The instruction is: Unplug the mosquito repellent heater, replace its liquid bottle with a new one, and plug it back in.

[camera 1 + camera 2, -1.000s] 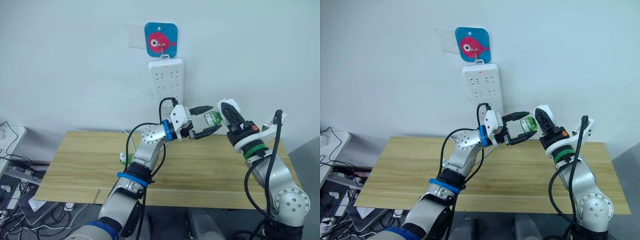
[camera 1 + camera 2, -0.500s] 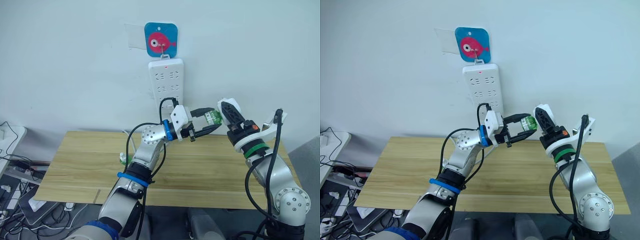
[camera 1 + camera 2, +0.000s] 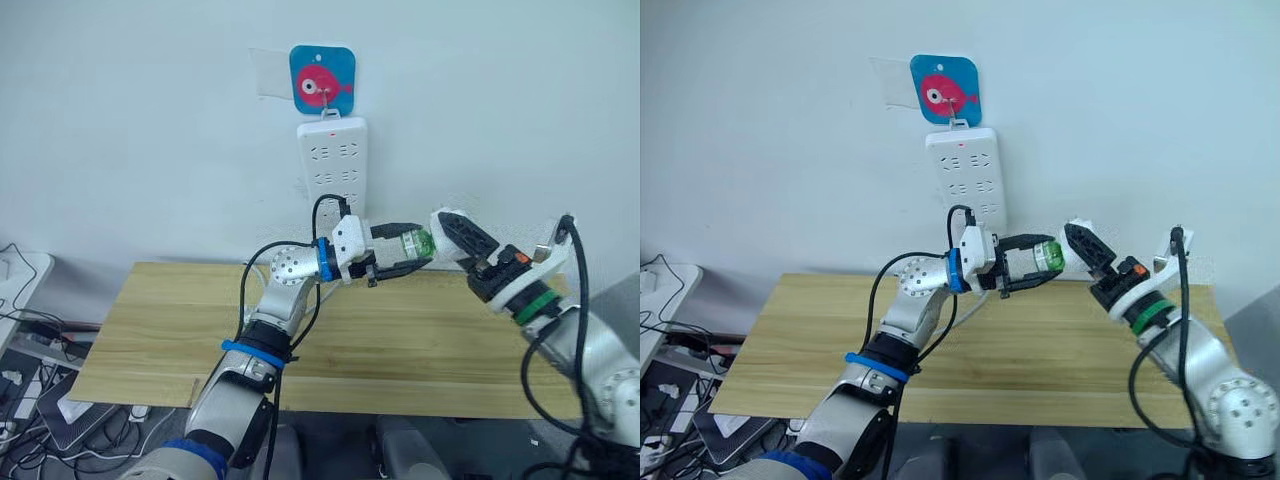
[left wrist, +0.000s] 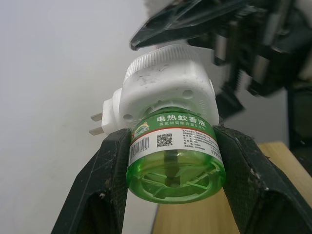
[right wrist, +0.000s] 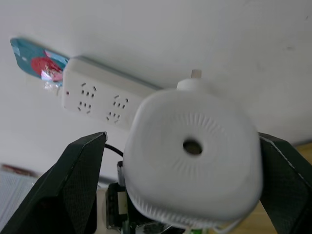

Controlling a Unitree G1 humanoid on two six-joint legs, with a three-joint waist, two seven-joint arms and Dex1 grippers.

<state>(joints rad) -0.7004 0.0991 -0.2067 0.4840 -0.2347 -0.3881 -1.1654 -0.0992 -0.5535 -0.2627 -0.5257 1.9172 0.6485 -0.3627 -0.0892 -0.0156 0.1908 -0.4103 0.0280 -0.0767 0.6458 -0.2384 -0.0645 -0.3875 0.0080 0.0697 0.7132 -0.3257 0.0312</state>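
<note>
Heater is already unplugged. Left tool pinches the green bottle; right tool sits spread around the heater. Bottle swap and replugging still left.

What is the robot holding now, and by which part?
The left gripper holds the mosquito repellent heater by its green liquid bottle, one finger on each side. The right gripper's fingers flank the white body, gripping unclear.
</note>
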